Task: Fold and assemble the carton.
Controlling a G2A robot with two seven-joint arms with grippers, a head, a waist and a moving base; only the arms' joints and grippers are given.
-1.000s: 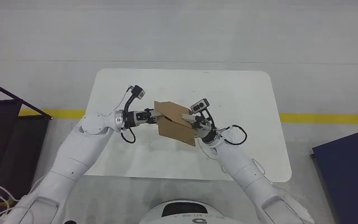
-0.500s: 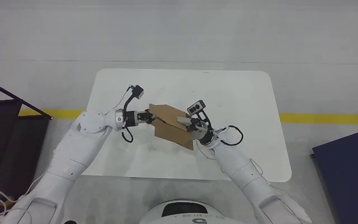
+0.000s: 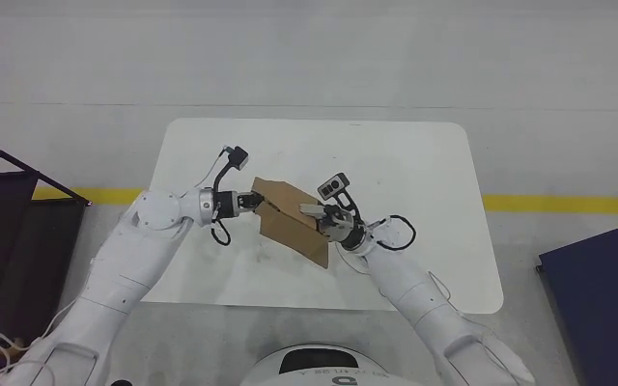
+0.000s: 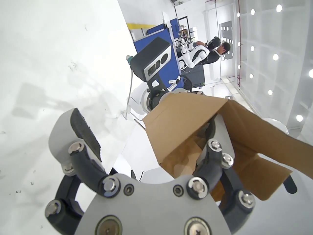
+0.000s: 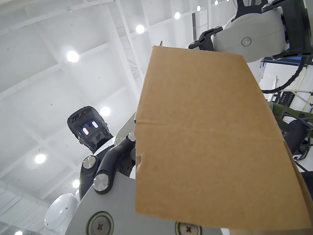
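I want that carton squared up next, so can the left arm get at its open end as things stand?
Probably yes: the left arm's jaws stand open at the carton's open end, one finger seemingly inside it, nothing between.

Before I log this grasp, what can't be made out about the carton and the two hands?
- Right hand: open or shut; the carton covers it in the right wrist view.
- Left hand: one fingertip, behind a carton flap, left wrist view.
- Carton's underside: own panels, top view.

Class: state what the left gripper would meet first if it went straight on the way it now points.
The carton: the left gripper has one of its fingers inside the open end, so the cardboard wall likely comes first.
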